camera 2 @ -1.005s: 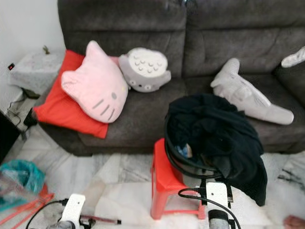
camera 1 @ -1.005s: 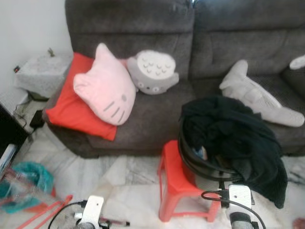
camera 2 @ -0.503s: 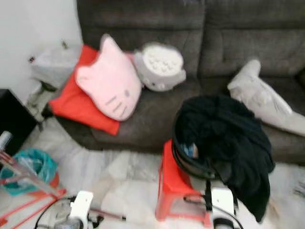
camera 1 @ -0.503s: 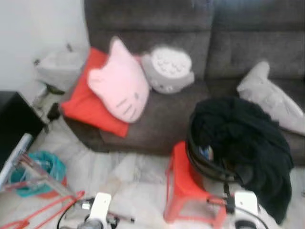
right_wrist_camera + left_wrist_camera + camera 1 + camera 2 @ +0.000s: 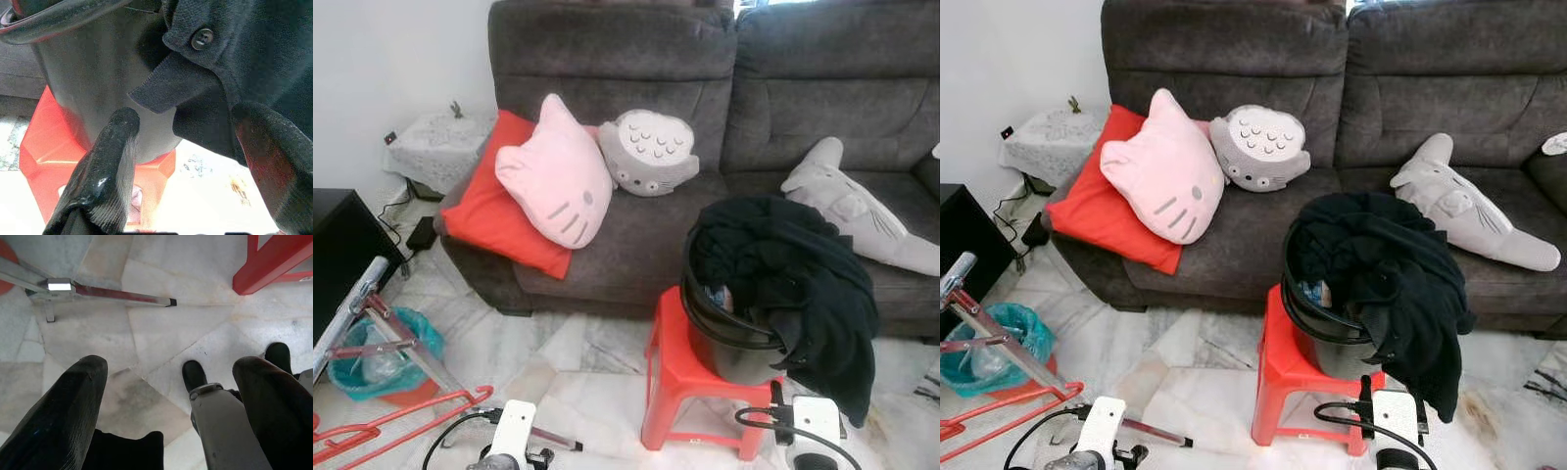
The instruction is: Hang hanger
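Note:
Red hangers (image 5: 396, 421) hang above the marble floor at the lower left, beside a silver and maroon rack (image 5: 367, 318). A black garment (image 5: 793, 274) is draped over a dark bucket (image 5: 729, 348) standing on a red stool (image 5: 690, 387). My left gripper (image 5: 171, 367) hangs low over the floor, open and holding nothing. My right gripper (image 5: 188, 120) is open too, close in front of the bucket (image 5: 93, 73) and a buttoned flap of the garment (image 5: 205, 58), touching neither.
A grey sofa (image 5: 636, 235) fills the back, holding a pink cat cushion (image 5: 558, 176), a red cushion (image 5: 480, 211), a grey owl cushion (image 5: 651, 152) and a grey shark plush (image 5: 857, 206). A teal basin (image 5: 382, 357) and a black cabinet (image 5: 337, 240) stand at the left.
The camera has swung left and steadied, bringing the rack, the teal basin and the red hangers into view. Both arms stay low, and nothing was picked up.

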Controlling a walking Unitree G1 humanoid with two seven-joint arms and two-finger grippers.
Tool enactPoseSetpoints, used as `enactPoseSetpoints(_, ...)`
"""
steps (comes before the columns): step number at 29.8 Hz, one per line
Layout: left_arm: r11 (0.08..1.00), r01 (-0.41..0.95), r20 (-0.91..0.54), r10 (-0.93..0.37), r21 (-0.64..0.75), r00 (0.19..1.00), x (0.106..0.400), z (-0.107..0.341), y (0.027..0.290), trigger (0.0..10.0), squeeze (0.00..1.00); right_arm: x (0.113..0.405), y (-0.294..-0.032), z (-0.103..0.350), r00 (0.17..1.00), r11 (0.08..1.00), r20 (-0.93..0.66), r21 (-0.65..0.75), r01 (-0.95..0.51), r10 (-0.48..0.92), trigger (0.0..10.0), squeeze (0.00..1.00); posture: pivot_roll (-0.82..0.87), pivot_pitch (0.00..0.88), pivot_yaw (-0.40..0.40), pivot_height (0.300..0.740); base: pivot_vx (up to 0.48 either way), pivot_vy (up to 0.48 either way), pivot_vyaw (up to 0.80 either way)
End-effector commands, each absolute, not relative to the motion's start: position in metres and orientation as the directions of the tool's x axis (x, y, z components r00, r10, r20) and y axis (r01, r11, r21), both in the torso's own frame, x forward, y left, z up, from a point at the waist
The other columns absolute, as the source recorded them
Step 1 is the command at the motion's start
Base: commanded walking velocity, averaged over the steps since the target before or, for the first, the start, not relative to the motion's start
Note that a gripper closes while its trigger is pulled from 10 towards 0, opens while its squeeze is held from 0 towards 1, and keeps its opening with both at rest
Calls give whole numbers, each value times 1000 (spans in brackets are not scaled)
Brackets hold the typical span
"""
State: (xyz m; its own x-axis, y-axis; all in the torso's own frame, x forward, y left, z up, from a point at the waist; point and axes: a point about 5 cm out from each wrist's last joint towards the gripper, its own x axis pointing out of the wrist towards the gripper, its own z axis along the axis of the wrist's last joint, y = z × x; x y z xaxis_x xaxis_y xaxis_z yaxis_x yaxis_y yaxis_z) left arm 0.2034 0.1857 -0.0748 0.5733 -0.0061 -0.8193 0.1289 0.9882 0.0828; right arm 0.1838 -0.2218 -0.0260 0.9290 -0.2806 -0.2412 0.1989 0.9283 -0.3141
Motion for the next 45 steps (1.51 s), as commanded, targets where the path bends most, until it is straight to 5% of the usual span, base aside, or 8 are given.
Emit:
enactPoseSetpoints(1, 989, 120, -822, 4, 87, 569, 204, -74, 189, 10000, 0, 184, -222, -27, 919, 929, -254, -297, 221, -300, 10000, 0, -38, 0, 43, 740, 0, 0, 0)
enactPoseSetpoints(11, 988, 127, -822, 3, 92, 569, 204, -74, 189, 10000, 0, 180, -228, -30, 894, 912, -268, -304, 275, -359, 10000, 0, -39, 0, 44, 740, 0, 0, -363)
enactPoseSetpoints(19, 987, 129, -823, 3, 93, 568, 204, -74, 189, 10000, 0, 158, -269, -30, 707, 754, -267, -310, 580, -654, 10000, 0, -41, 0, 46, 740, 0, 0, 0)
enactPoseSetpoints(30, 986, 133, -823, 6, 99, 568, 205, -74, 189, 10000, 0, 154, -316, -14, 591, 626, -210, -322, 711, -779, 10000, 0, -39, 0, 45, 740, 0, 0, 0)
enactPoseSetpoints(37, 986, 133, -823, 7, 101, 568, 205, -74, 189, 10000, 0, 158, -308, -16, 615, 655, -228, -300, 693, -755, 10000, 0, -36, 0, 46, 740, 0, 0, 0)
enactPoseSetpoints(45, 986, 135, -822, 6, 100, 569, 205, -74, 189, 10000, 0, 177, -259, -24, 830, 864, -256, -250, 437, -495, 10000, 0, -37, 0, 45, 740, 0, 0, 0)
